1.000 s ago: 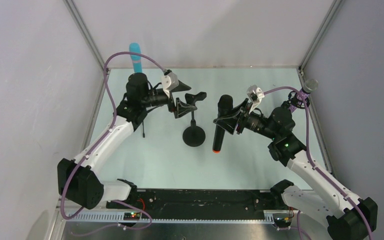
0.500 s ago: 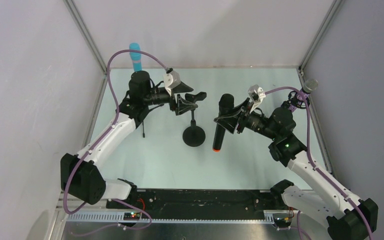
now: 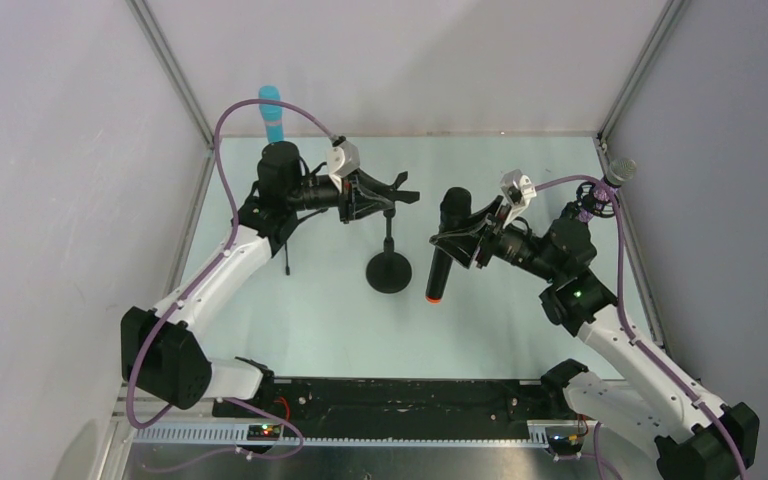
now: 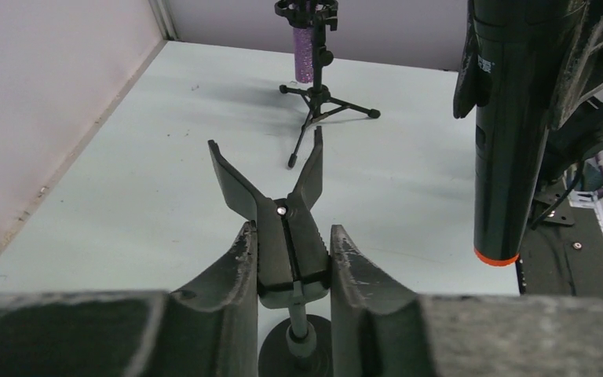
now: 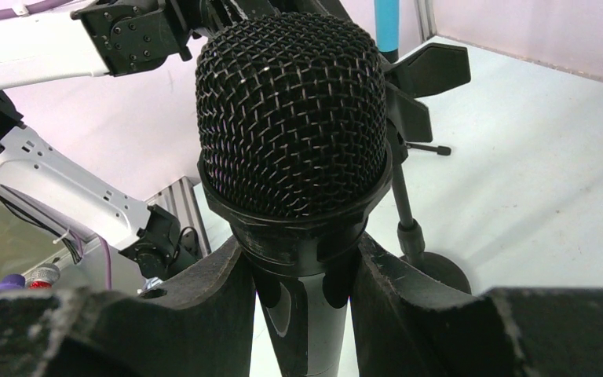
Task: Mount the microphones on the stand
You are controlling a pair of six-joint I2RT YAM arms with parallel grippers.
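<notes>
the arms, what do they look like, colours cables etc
White link shells and black joint housings on both, each trailed by a purple cable. White camera mount at each wrist. Fingers black, wedge-shaped, rough-edged. Small green light on the right arm.

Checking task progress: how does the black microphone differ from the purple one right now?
The black microphone is clamped in the right gripper, in the air; the purple microphone sits clipped in a tripod stand. The black one has a dark mesh head and an orange end; the purple one is glittery with a silver head. Both stand roughly upright.
</notes>
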